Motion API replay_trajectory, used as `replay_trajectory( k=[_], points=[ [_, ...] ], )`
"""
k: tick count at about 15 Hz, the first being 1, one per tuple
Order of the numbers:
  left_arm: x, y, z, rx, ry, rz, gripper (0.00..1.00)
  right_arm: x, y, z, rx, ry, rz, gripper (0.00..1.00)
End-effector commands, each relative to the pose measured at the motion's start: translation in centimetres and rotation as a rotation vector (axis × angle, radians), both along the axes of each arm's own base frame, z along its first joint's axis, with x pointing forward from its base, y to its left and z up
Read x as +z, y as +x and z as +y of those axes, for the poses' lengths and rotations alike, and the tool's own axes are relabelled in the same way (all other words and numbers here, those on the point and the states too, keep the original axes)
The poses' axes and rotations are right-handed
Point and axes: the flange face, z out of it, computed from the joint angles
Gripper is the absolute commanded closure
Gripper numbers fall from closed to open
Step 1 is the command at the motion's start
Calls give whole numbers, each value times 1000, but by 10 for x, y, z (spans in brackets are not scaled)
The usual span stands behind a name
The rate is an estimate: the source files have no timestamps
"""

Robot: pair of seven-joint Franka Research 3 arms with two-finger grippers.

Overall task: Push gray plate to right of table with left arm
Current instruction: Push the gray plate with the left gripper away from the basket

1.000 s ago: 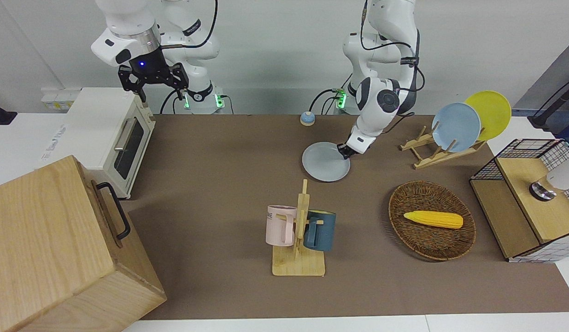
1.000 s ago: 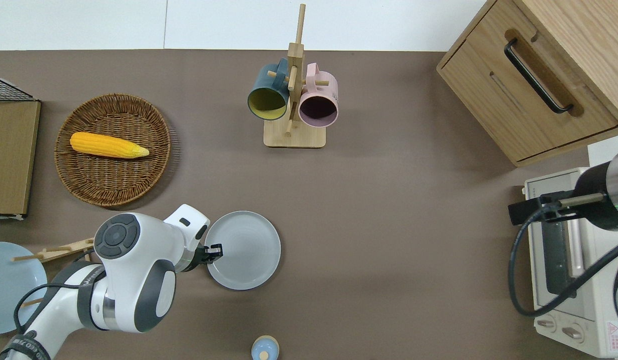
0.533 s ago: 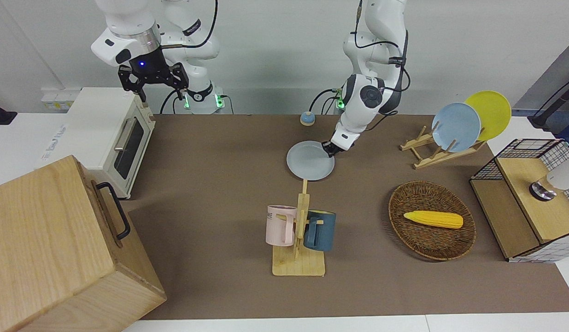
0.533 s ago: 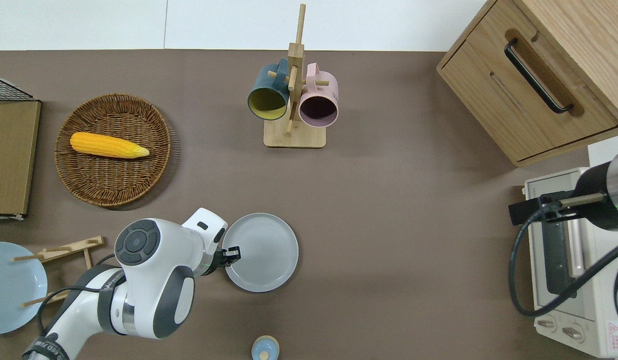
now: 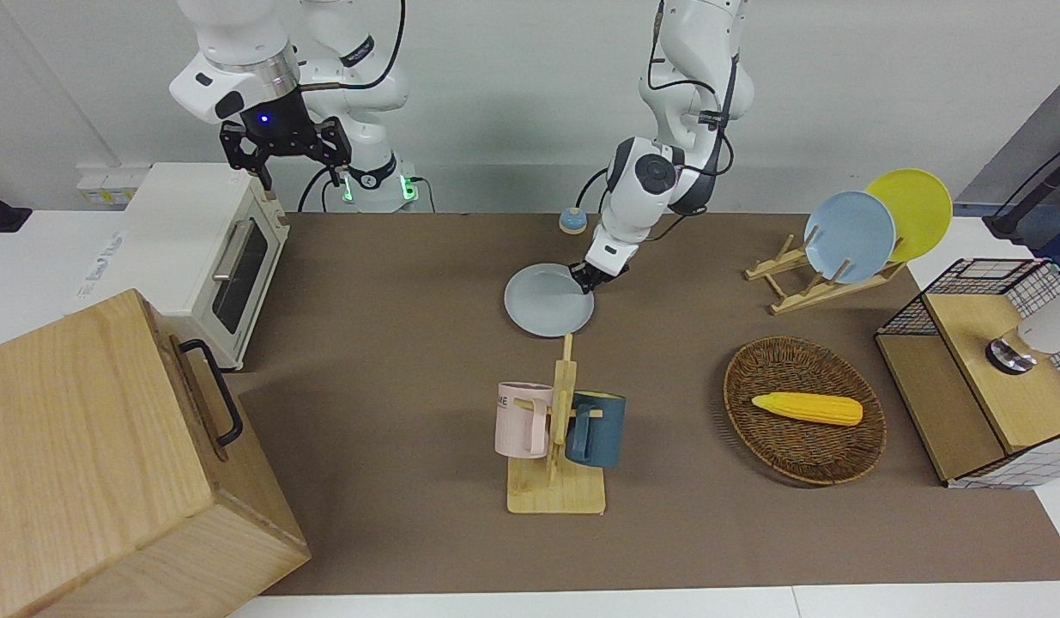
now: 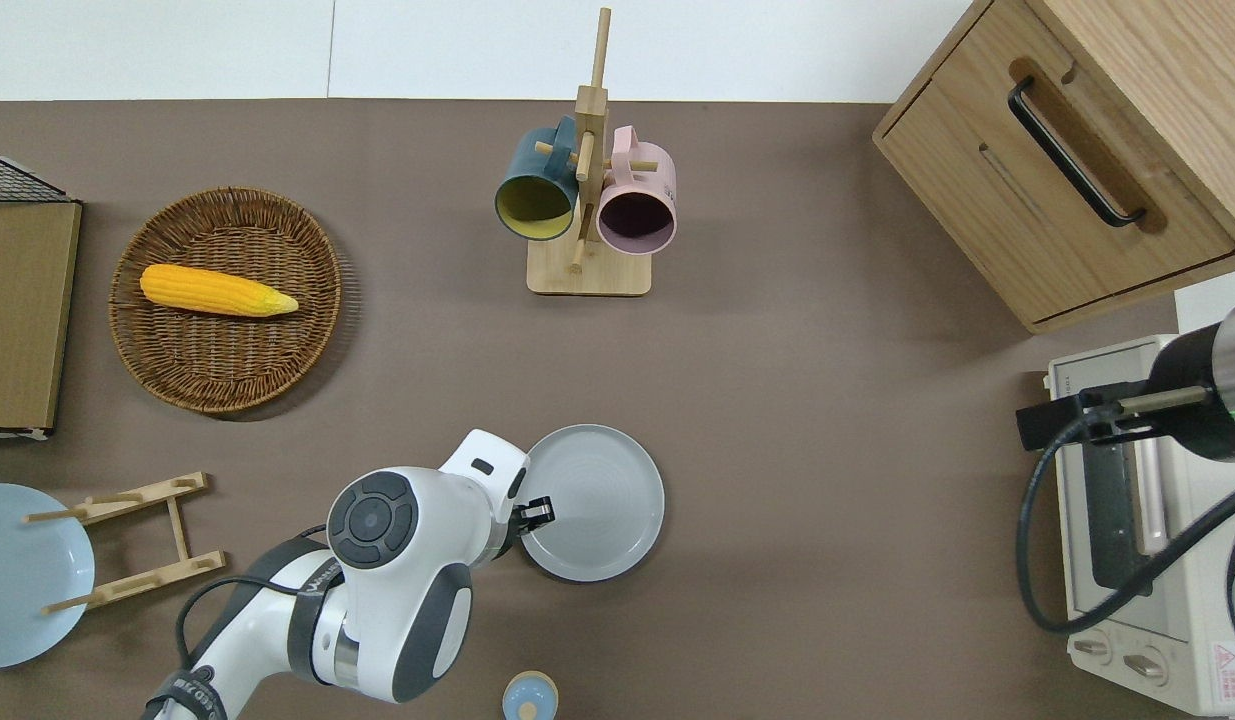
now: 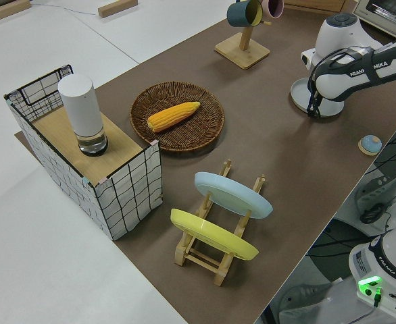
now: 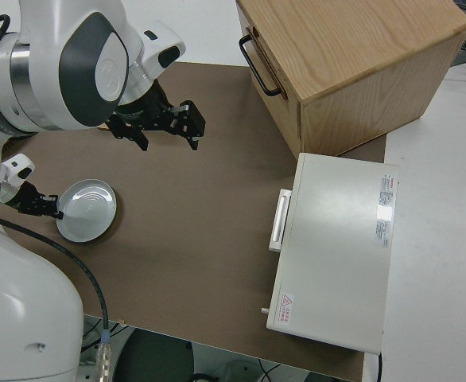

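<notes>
Left hand point(image 6: 539, 510), fingers' state I can't tell, sits low against the gray plate point(image 6: 597, 500) rim at its 9 o'clock in the overhead view, so contact drives it across mid-tabletop point(image 6: 827, 420); right arm parked.

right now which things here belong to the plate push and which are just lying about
In the job:
round pale grey plate
left arm's black two-finger tool, at the plate's rim
brown table

Lying about:
wicker basket holding yellow corn
wooden mug tree, pink and teal mugs
white toaster oven
wooden cabinet
right arm, parked
</notes>
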Motion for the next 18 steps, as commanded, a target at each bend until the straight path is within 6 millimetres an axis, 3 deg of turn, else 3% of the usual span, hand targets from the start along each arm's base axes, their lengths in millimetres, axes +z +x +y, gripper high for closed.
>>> replay_trajectory(
  k=[1,10,18],
  points=[
    [-18,-1,-37,57,-18,-1,1000,4,-4,-3,2,-11,4,5],
    [-14,-14,-89,83,-56,-9,1000,4,-4,-3,0,-12,4,5],
    [-27,-23,-136,101,-89,-6,1000,4,-4,-3,2,-11,4,5]
  ],
)
